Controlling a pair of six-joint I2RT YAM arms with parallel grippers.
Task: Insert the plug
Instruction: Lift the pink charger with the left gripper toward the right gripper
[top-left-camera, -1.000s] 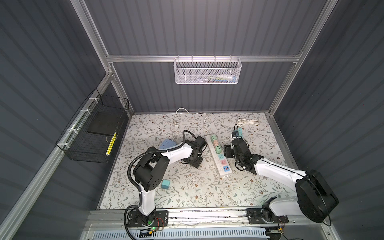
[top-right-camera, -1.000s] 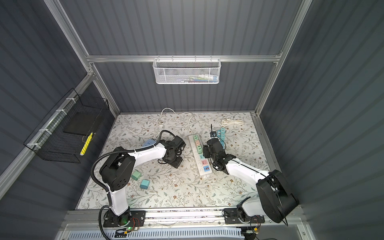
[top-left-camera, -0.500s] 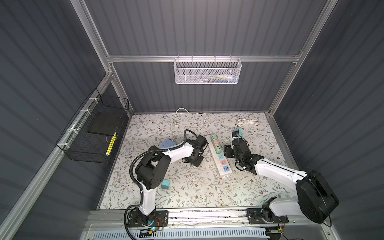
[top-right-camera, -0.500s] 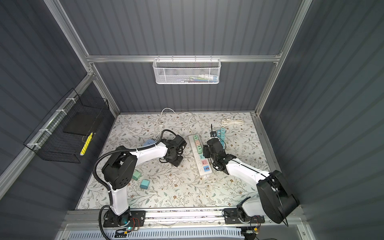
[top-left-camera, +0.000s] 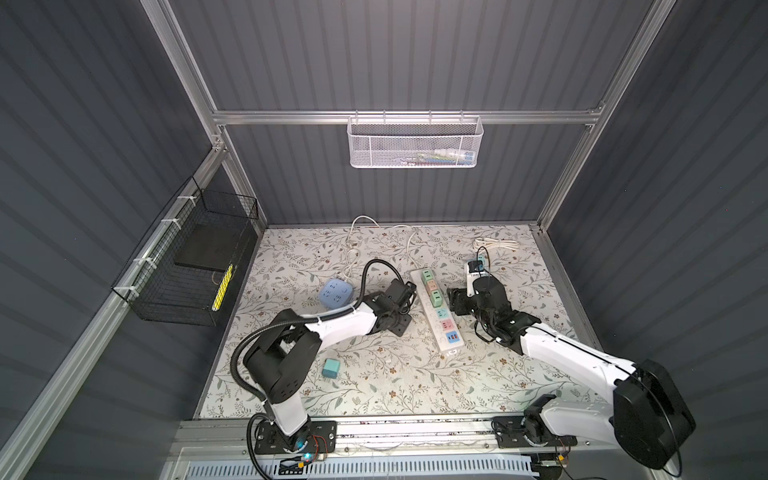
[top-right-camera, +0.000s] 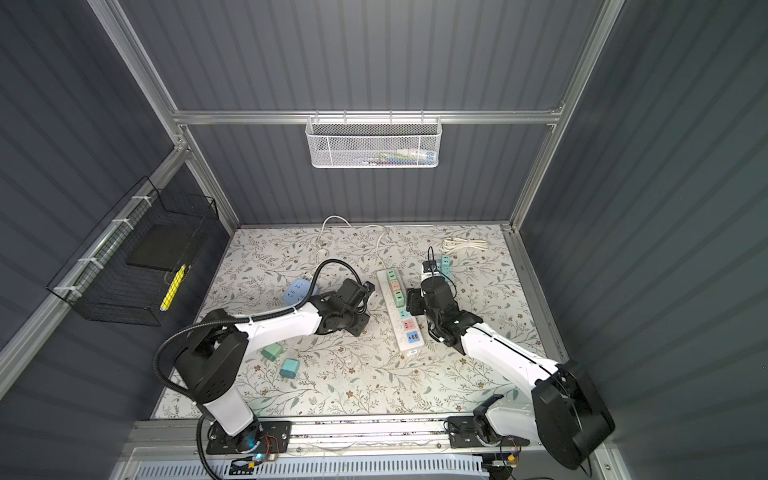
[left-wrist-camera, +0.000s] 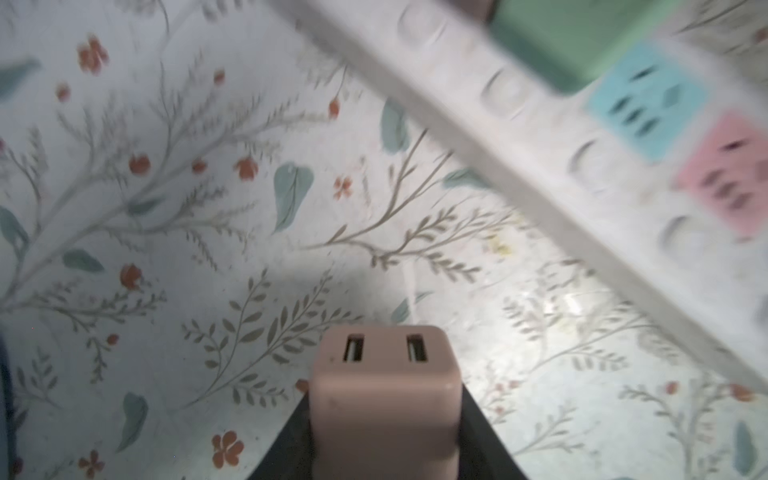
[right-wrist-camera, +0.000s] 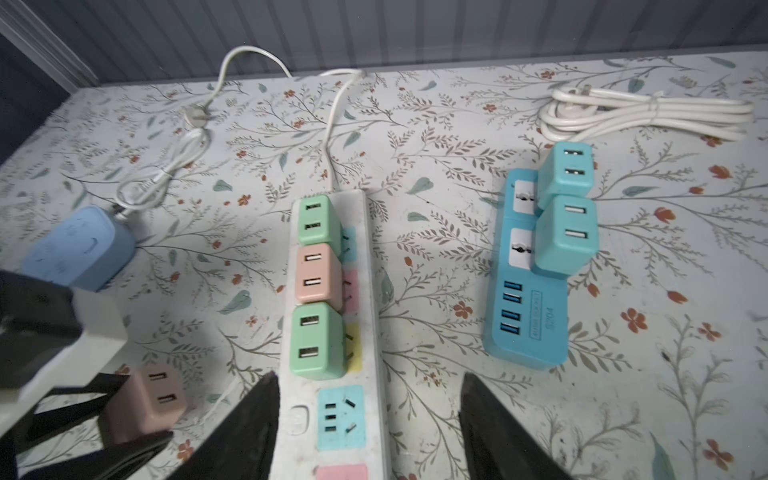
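Jaws of left gripper (left-wrist-camera: 384, 440) clamp the brown plug (left-wrist-camera: 384, 374).

power strip (top-left-camera: 448, 328) lies mid table (top-left-camera: 395, 386), three adapters (right-wrist-camera: 314, 286) plugged into its far end; plug (right-wrist-camera: 145, 399) just left of it; coiled cable (top-left-camera: 496, 245) in the far right corner.

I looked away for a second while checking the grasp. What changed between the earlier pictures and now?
The left gripper closed its jaws on the brown plug, beside the power strip; its arm shifted clearly, the elbow moving left and toward the front. The right gripper stayed open over the strip; everything else lies unchanged.
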